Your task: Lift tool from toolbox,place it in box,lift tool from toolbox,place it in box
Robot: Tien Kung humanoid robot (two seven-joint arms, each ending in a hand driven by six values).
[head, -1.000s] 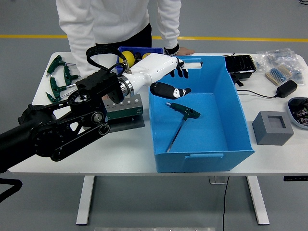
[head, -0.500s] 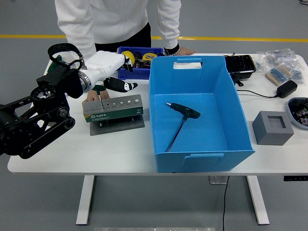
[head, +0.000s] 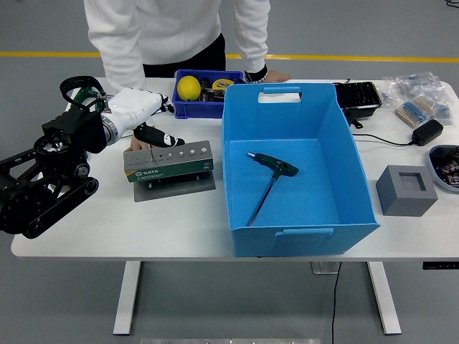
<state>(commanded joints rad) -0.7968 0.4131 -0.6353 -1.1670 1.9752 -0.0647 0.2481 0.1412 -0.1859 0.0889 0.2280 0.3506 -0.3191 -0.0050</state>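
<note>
While your left hand hovers loose and empty over the toolbox and one tool lies in the blue box, you risk tipping the toolbox in a careless grab.

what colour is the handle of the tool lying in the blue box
Dark green, on a silver metal shaft; the T-handle tool shows clearly in the head view.
</note>
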